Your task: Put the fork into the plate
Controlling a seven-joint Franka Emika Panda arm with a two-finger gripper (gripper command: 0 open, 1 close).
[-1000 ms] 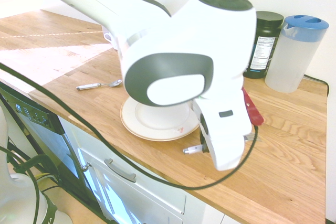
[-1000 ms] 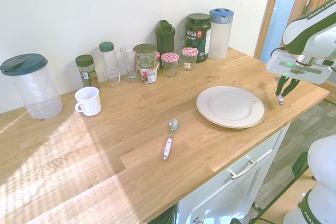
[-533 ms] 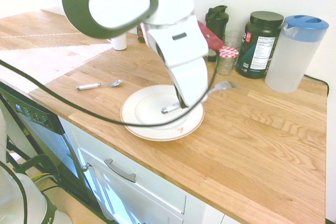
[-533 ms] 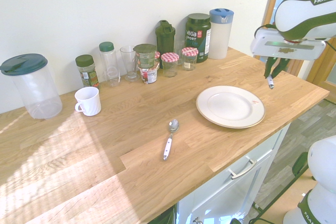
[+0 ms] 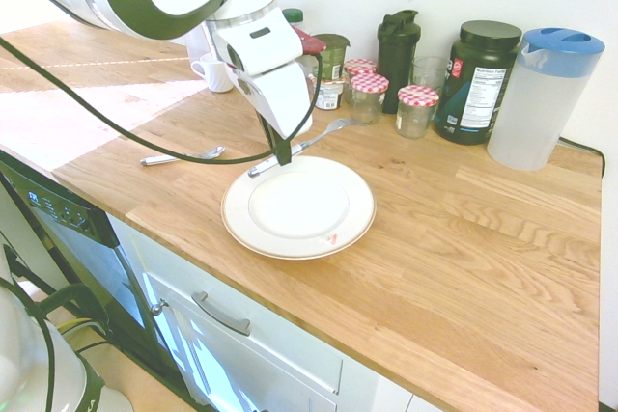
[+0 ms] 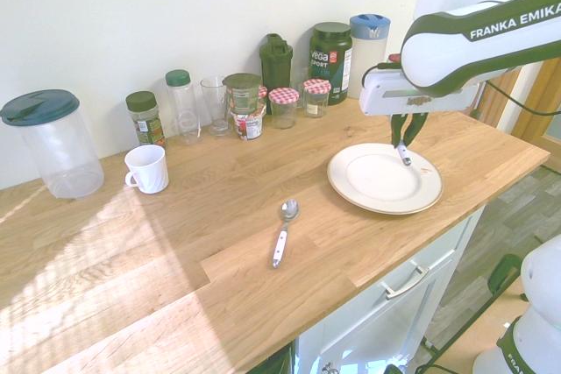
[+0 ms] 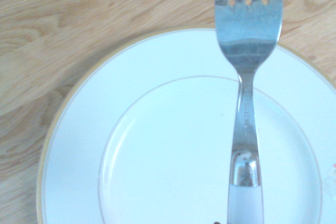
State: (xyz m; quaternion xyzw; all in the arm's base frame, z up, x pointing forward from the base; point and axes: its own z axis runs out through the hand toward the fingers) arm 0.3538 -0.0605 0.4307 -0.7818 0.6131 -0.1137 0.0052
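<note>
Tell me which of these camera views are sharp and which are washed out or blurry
First exterior view: overexposed at upper left, the arm's white shell glares, the fork reads clearly. Second exterior view: evenly lit, sun streaks on the counter at left. Wrist view: soft focus, pale bluish cast over the plate.

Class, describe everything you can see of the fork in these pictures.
The fork has four shiny silver metal tines, a slim metal neck and a white handle. The hand, shut on its handle, holds it in the air above the plate, lying nearly level. In the wrist view its tines reach out past the plate's rim. It touches nothing but the hand.
</note>
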